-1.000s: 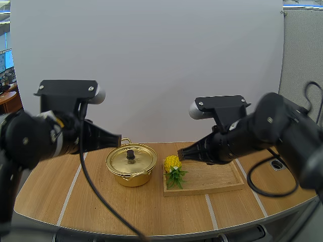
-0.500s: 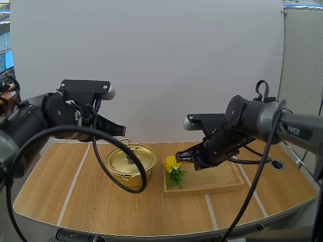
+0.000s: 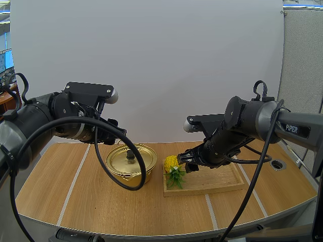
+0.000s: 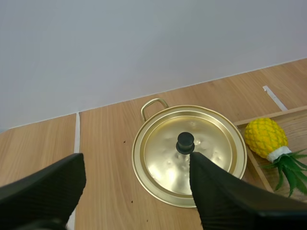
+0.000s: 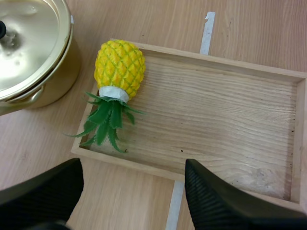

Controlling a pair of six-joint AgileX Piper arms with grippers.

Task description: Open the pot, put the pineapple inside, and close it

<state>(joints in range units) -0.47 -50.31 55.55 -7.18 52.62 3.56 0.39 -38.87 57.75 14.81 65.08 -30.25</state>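
The gold pot [image 3: 132,170] stands on the desk [image 3: 75,201] left of centre in the high view, with its lid [image 3: 128,159] on. The pineapple [image 3: 172,163] lies on its side just right of it, at the left end of the wooden tray [image 5: 216,124]. It is near the pot but not touching it, and its green leaves reach over the tray's left rim.

The left pincer [image 4: 136,163] hangs above the lid with its fingers spread wide and nothing between them, and the black knob [image 4: 185,142] sits close to one fingertip. The right pincer [image 5: 133,167] is just as wide and empty, hovering over the tray's near edge a little short of the fruit.

The lid looks like thin, glossy metal, so it is probably light and slippery on its dome. The knob is the one sound hold. The pineapple seems to be a light, rigid toy with a bumpy yellow body that should grip well. It should be pinched across the body, since the leaves look likely to bend and slip.
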